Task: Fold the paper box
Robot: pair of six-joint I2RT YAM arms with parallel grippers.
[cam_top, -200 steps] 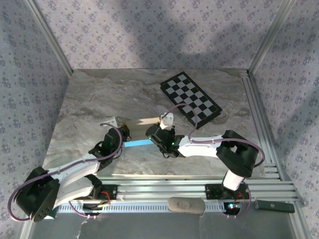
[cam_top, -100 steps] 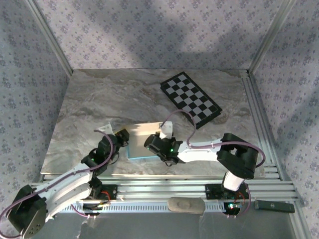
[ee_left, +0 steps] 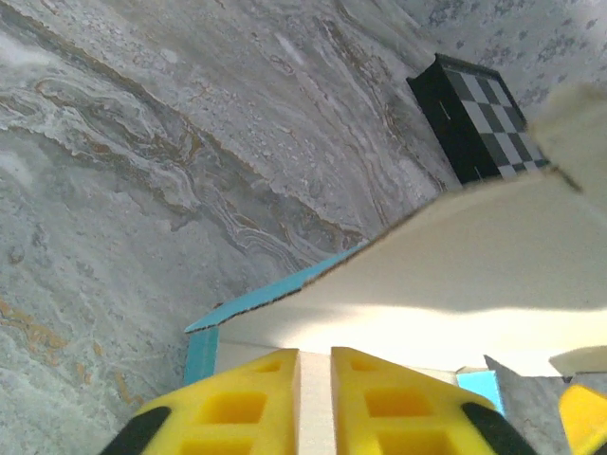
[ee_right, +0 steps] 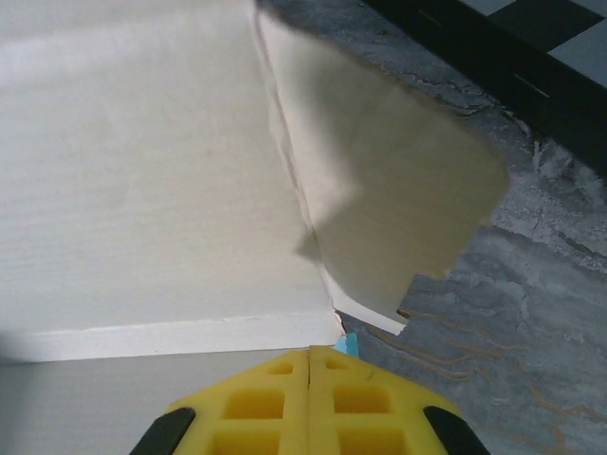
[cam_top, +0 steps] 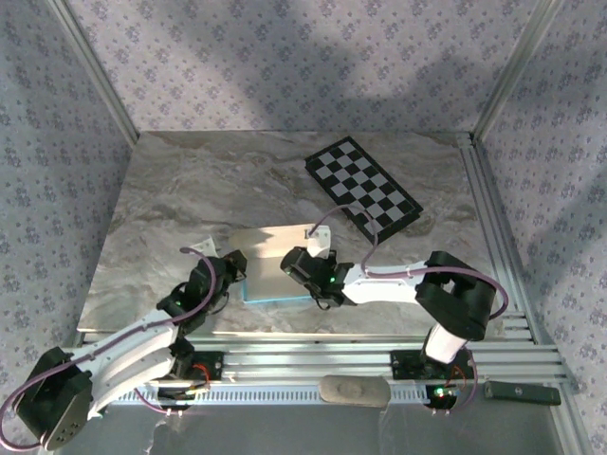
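Observation:
The paper box (cam_top: 270, 248) lies between my two arms near the table's front, a broad white panel facing up and a turquoise edge along its near side. My left gripper (cam_top: 233, 272) is at its left end. In the left wrist view the yellow fingers (ee_left: 256, 408) stand almost together with a small empty gap between them. My right gripper (cam_top: 294, 265) is at the box's right end. Its jaws (ee_right: 311, 353) are almost shut, tips at the fold of the white panel (ee_right: 142, 171), beside a rounded flap (ee_right: 398, 190).
A black-and-white checkerboard (cam_top: 363, 190) lies flat at the back right, a little beyond the box. Metal rails run along the table's near edge and right side. A grey oblong piece (cam_top: 354, 391) and a black bar (cam_top: 522, 391) sit in front of the rails.
The box was already open between the grippers and now shows less turquoise. The left arm has drawn back toward the near edge.

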